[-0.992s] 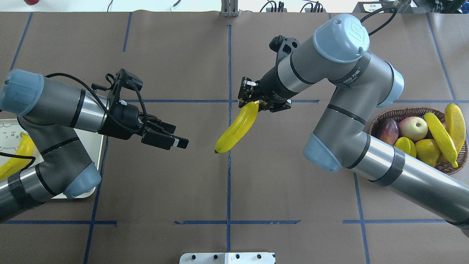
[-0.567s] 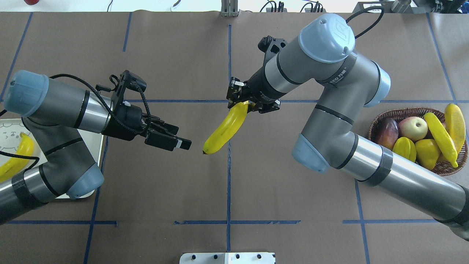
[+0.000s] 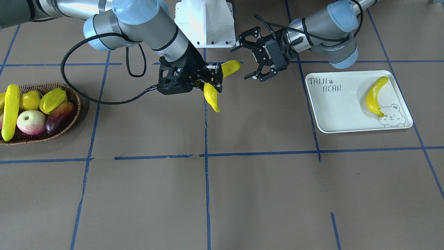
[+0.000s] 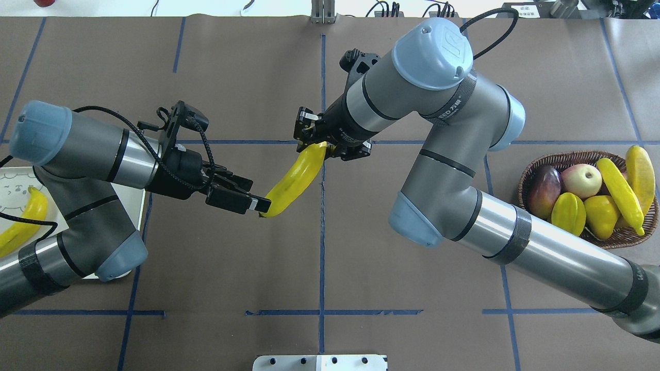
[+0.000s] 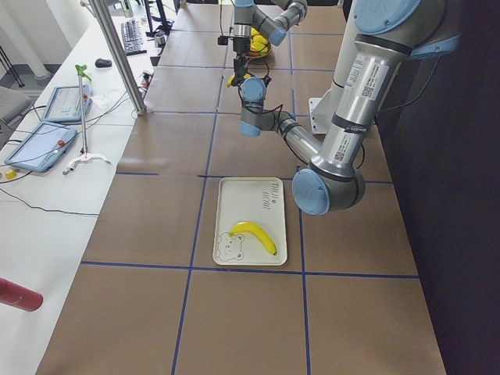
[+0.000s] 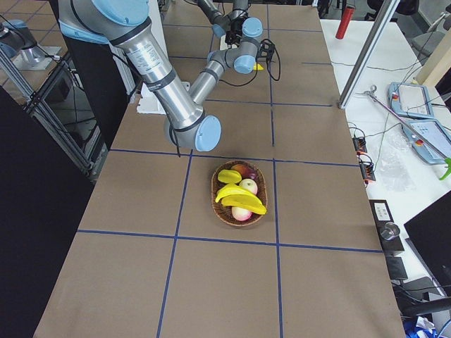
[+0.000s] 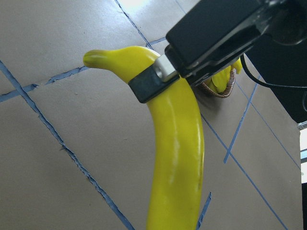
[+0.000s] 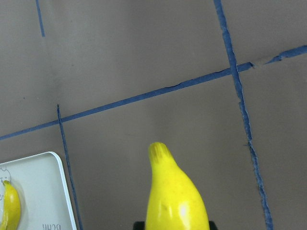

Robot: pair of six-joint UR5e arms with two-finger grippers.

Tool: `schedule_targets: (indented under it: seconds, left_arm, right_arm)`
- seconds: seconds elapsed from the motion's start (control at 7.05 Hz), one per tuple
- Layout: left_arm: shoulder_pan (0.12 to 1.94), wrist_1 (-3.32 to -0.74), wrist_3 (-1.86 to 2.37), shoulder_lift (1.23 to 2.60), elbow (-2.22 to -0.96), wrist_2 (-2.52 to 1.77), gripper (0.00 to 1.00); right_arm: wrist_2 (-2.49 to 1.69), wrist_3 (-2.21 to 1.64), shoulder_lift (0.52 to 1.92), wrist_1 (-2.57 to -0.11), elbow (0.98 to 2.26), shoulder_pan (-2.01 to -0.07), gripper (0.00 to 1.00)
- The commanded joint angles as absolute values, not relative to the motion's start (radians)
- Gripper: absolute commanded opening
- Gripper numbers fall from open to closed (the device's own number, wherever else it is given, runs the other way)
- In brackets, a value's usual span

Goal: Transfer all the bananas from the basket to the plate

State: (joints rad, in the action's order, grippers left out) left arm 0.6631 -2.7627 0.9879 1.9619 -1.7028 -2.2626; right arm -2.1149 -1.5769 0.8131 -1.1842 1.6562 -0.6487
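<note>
A: What lies furthest to the robot's left?
B: The plate (image 3: 341,111), flat on the brown table (image 4: 216,268); the plated banana (image 4: 35,205) lies on it, one tip by the printed bear (image 3: 392,117); the left arm (image 4: 87,152) covers part of the plate in the overhead view.
A: And the left gripper (image 3: 240,63)?
B: Its fingers (image 3: 256,74) are spread wide; the free end of the held banana (image 4: 294,180) sits between them; in the left wrist view a finger of the right gripper crosses in front of the other end, though whether the left pads press the skin I cannot tell.
A: So what carries the fruit?
B: The right gripper (image 4: 320,148); it is pinched on the held banana's other end, just beside the blue tape line (image 4: 321,257) down the table's middle; from there the banana slants toward the left gripper, clear of the table.
A: Further right?
B: The right arm (image 4: 454,170) reaches in from that side; beyond its elbow stands the basket (image 4: 564,155), well apart from the plate; two bananas lie in it, the slanting banana (image 4: 619,193) across the other fruit, the outer banana (image 4: 640,172) along the right rim; an apple (image 4: 581,180), a dark red fruit (image 4: 545,191), a starfruit (image 4: 568,213) and a round yellow fruit (image 4: 599,214) fill the rest.
</note>
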Motion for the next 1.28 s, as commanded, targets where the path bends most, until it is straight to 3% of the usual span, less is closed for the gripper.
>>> schedule_targets:
  seconds: [0.0,1.13]
  left_arm:
    - [0.652,-2.763,0.988,1.963,-1.703,-2.263,1.00]
    - [0.643,-2.757,0.989,1.970,-1.703,-2.263,1.00]
  right_arm:
    - [-2.097,-1.592,0.805,-1.184,1.655,-0.643,0.04]
    - [-2.095,-1.617,0.799,-1.149,1.655,-0.624,0.11]
